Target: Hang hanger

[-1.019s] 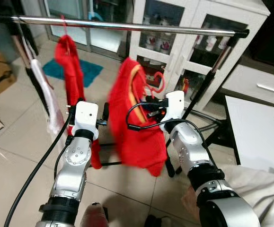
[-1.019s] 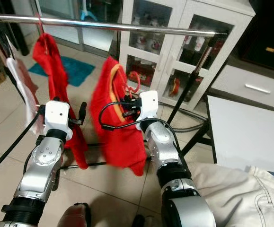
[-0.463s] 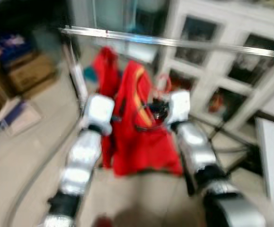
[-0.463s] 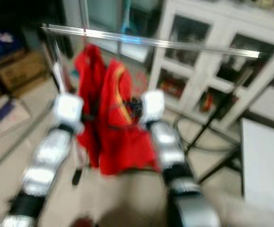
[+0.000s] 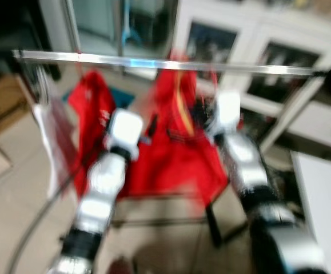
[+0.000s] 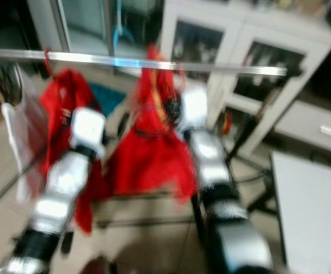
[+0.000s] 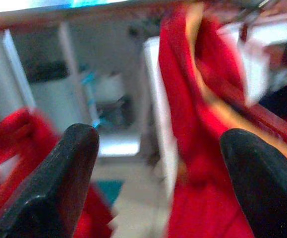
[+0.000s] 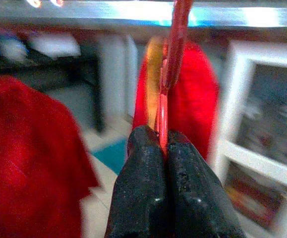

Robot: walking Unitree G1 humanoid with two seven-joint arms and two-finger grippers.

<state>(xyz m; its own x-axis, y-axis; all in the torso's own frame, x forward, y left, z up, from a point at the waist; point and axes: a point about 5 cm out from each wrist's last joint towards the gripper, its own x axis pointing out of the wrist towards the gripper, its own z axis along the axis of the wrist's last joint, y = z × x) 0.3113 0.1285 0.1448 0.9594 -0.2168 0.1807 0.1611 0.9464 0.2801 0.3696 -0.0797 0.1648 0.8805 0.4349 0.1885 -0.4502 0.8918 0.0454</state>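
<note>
Right gripper (image 8: 163,144) pinched tight on red hanger (image 8: 172,64), raised close under silver rail (image 8: 133,14), hook perhaps touching it, though blur hides that; red garment (image 5: 179,154) draped on hanger below; left gripper (image 7: 158,163) spread wide, holding nothing, just beside that garment; second red garment (image 5: 91,114) hanging further left on rail; white cabinet (image 5: 256,51) behind.

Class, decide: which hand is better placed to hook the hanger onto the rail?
Right. The right hand is shut on the red hanger just beneath the rail; the left hand is open, holding nothing.
</note>
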